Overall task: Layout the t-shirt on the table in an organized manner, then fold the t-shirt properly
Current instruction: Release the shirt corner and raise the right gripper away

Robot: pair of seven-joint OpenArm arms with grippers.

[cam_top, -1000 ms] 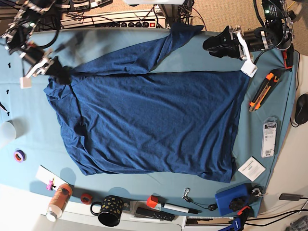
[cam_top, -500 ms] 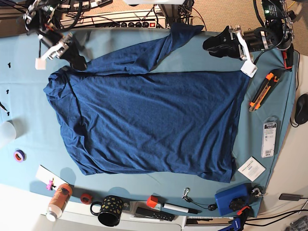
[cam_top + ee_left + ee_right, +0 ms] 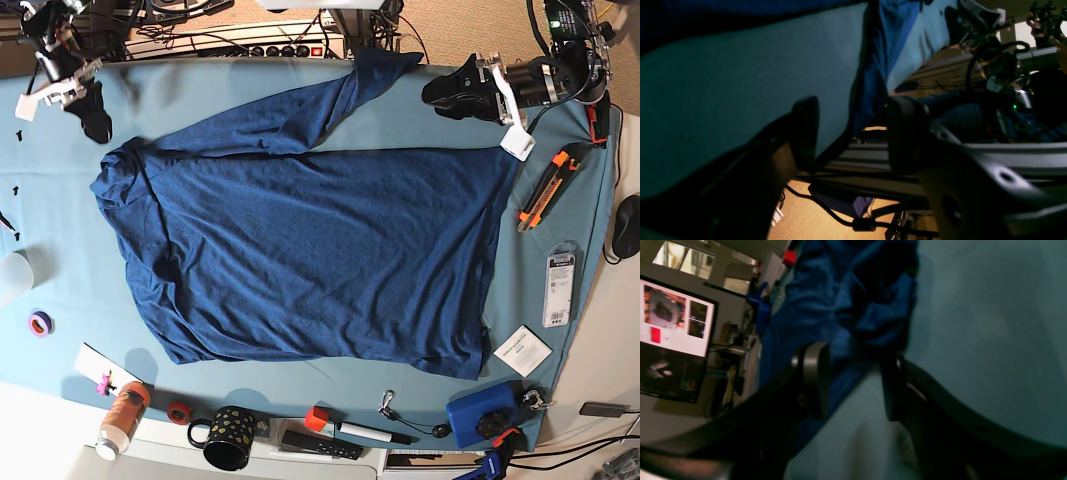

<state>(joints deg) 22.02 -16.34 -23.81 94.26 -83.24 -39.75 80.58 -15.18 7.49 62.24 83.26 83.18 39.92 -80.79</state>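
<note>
The dark navy t-shirt (image 3: 310, 250) lies spread flat over the middle of the table (image 3: 60, 260), one sleeve (image 3: 330, 105) stretched toward the far edge. Its left edge is bunched. My right gripper (image 3: 95, 122) hovers open at the far left corner, clear of the shirt. In the right wrist view its jaws (image 3: 853, 386) stand apart over teal cloth, with rumpled t-shirt (image 3: 840, 300) just beyond. My left gripper (image 3: 440, 92) rests open at the far right, beside the shirt's hem corner. Its fingers (image 3: 803, 130) hold nothing, and the t-shirt's sleeve (image 3: 880, 66) shows ahead.
An orange utility knife (image 3: 545, 188), a packaged item (image 3: 560, 285) and a white card (image 3: 522, 350) lie along the right side. A black mug (image 3: 230, 437), a bottle (image 3: 122, 415), a marker (image 3: 365, 432) and a blue box (image 3: 482, 415) line the near edge. Purple tape (image 3: 40, 323) sits left.
My right gripper has swung away from the shirt's left shoulder to the far left corner. The shirt and the left arm have stayed put.
</note>
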